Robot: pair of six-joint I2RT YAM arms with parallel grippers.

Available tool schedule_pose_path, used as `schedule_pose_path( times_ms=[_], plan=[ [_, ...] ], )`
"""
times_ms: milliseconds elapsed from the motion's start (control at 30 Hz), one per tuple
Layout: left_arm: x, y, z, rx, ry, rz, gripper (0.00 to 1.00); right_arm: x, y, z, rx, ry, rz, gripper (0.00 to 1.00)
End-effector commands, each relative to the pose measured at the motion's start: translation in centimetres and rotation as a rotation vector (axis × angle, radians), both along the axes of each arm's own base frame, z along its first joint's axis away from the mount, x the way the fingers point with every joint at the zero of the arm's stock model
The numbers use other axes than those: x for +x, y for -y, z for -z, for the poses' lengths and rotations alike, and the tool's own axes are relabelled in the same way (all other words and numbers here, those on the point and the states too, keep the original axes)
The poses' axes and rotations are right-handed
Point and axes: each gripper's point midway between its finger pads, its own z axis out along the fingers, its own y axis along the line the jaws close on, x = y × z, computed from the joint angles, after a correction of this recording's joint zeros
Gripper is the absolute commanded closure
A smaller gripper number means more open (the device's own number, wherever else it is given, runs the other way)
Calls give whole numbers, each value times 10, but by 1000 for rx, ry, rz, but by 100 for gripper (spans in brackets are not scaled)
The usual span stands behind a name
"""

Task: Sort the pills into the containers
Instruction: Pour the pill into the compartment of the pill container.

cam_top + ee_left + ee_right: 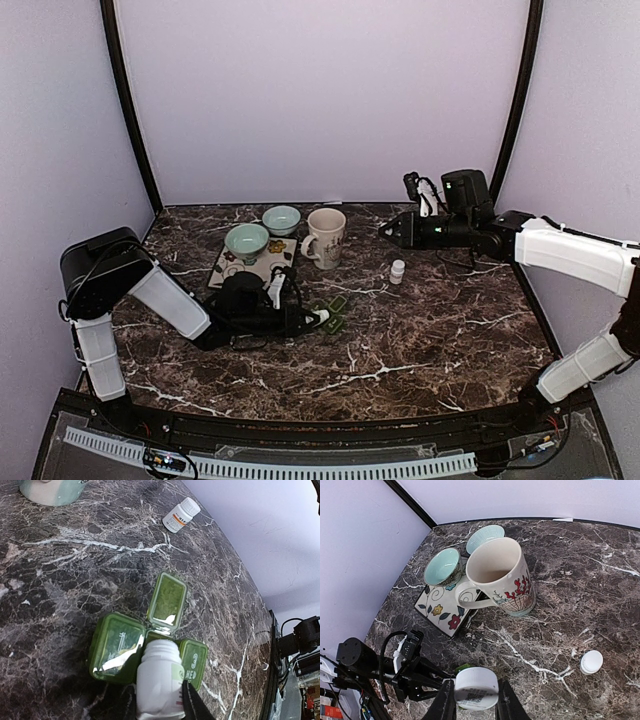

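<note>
Left pincer (160, 703) is clamped on an uncapped white plastic pill bottle (159, 677), tilted over the open green plastic pill organiser (117, 647) mid-bench (450, 340). Right pincer (476, 706) grips a white printed bottle (476, 686) cap above the far right edge.

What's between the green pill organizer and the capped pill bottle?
Only bare marble tabletop separates the green pill organizer and the capped pill bottle, seen in the left wrist view.

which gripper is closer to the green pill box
left. the left gripper holds an open white bottle right over the green pill box; the right gripper, shut on a white bottle cap, hangs far off, past the mug
</note>
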Motion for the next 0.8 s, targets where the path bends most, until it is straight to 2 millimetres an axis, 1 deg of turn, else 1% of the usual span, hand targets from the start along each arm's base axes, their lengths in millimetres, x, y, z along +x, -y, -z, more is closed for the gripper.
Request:
schedule_pose_path(
  times_ms=[0, 433, 767],
  plan=[
    [3, 5, -19, -15, 45, 1, 100, 5, -2, -7, 26, 33, -9, 100],
    [6, 7, -32, -25, 72, 0, 100, 5, -4, -6, 28, 29, -14, 100],
    [4, 8, -34, 0, 74, 11, 100, 5, -4, -5, 27, 27, -13, 100]
  ],
)
